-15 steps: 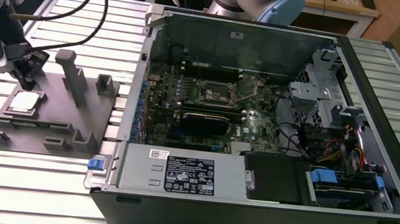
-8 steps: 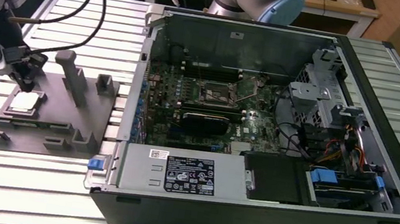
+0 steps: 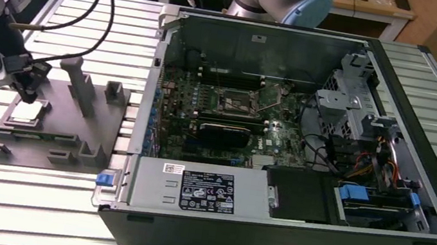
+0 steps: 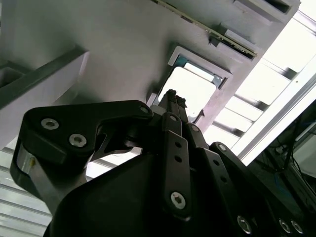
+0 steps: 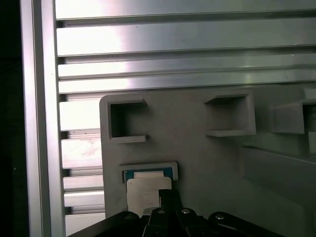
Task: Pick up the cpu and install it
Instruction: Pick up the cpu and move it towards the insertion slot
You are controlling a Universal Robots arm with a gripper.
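Gripper (image 3: 28, 91) at left-middle of exterior view, tip pointing down over grey tray (image 3: 62, 124), directly above cpu (image 3: 27, 112). Clenched or released: clenched, on nothing. Contact with chip: cannot tell.

Cpu lies flat in tray pocket, lower left of exterior frame, well apart from open computer case (image 3: 315, 59). Both wrist views show tip over the chip's edge.

Step, my read: pick phase, chip not yet lifted; socket frame (image 3: 233, 102) at centre of frame waits. Next move likely calls for square hold on chip edges and straight lift clear of pocket walls.
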